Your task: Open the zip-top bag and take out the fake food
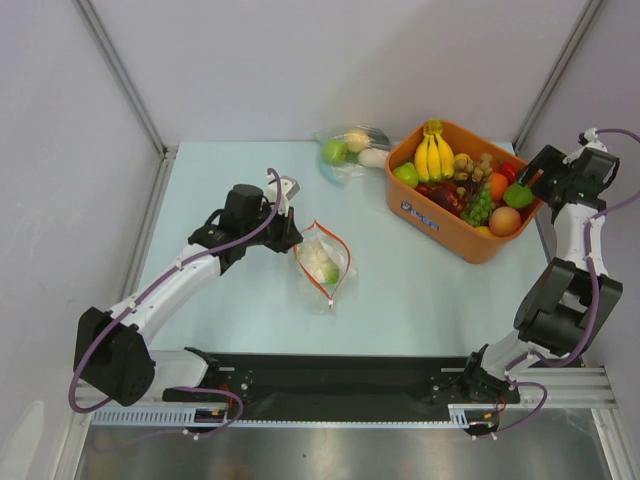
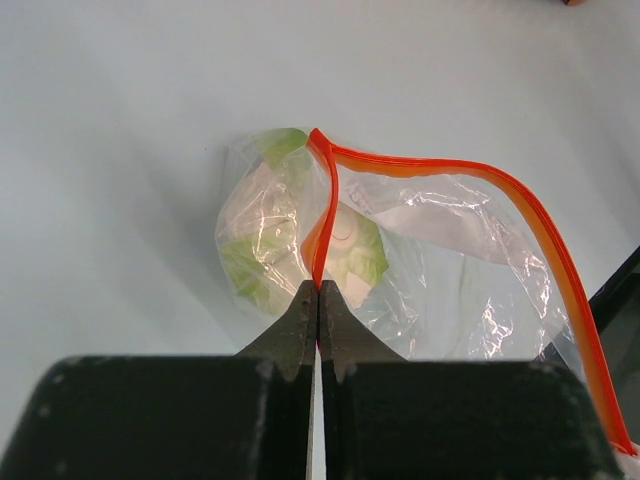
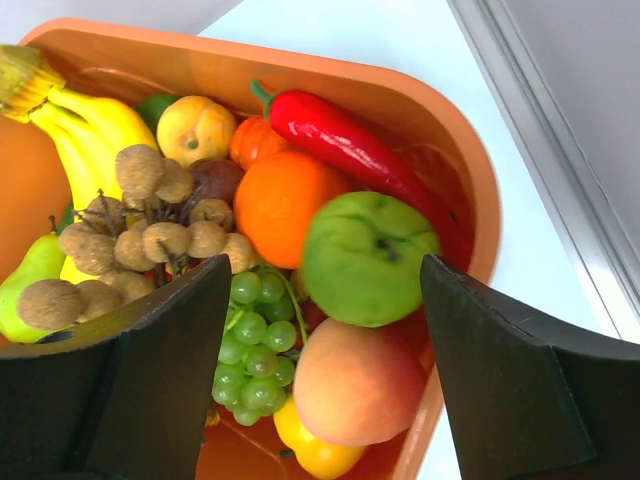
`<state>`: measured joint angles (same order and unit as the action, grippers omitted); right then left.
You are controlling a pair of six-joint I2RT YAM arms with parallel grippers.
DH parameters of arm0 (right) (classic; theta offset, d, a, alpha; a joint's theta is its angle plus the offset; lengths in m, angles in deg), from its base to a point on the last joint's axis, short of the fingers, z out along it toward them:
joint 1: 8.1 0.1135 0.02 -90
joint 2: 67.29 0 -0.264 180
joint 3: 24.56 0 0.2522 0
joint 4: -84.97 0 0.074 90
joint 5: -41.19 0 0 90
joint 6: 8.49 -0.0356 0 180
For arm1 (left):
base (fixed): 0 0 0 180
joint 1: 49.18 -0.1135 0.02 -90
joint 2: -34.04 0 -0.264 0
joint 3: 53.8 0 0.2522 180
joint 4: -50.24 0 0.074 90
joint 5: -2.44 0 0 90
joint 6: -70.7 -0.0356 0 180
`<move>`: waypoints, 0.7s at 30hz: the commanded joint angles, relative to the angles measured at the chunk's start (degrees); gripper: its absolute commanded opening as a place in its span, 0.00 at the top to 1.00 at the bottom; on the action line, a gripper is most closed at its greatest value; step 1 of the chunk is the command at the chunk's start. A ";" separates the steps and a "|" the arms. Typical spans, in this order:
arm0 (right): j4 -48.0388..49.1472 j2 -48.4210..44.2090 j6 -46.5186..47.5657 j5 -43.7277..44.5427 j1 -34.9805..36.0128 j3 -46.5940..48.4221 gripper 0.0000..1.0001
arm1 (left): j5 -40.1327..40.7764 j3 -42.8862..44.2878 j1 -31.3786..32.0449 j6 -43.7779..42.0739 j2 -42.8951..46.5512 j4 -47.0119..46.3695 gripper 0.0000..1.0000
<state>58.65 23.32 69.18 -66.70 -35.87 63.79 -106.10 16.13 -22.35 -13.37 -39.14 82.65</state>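
my left jaws are pressed together on one lip of the orange-red zip strip (image 2: 327, 170) of the zip-top bag (image 1: 323, 262). the bag is held up by that lip over the tabletop (image 1: 420, 300) near the middle, just beside the left arm's (image 1: 190, 265) tip and well apart from the orange bin (image 1: 440, 235). the mouth looks parted, since the two runs of the strip split away from each other. a white-and-green cauliflower (image 2: 345, 240) sits deep in the far corner behind the plastic. my right jaws stand wide apart with nothing between them, hanging over the bin above a green apple (image 3: 365, 258). the worry i see is the grip: only the very tips hold a thin, slick strip, so a quick pull could let it slide out. the bag also looks light and nothing pins it down, so lifting further may carry the whole thing up rather than tip the cauliflower free. the piece could wedge in that corner fold. bringing the right arm across means clearing the bin's rim, and a clipped edge could shove the bin or spill fruit. the two arms would also be working close together at the bag's mouth, where a bump is possible.
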 commanded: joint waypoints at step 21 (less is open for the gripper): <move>-9.76 -15.99 3.11 10.50 20.35 10.75 0.23 | -0.44 1.06 -0.02 -0.84 0.15 -0.46 1.00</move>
<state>51.79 9.07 70.71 -58.35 -21.95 72.11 -105.88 16.13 -22.35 -13.37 -39.14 82.72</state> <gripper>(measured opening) 0.778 0.006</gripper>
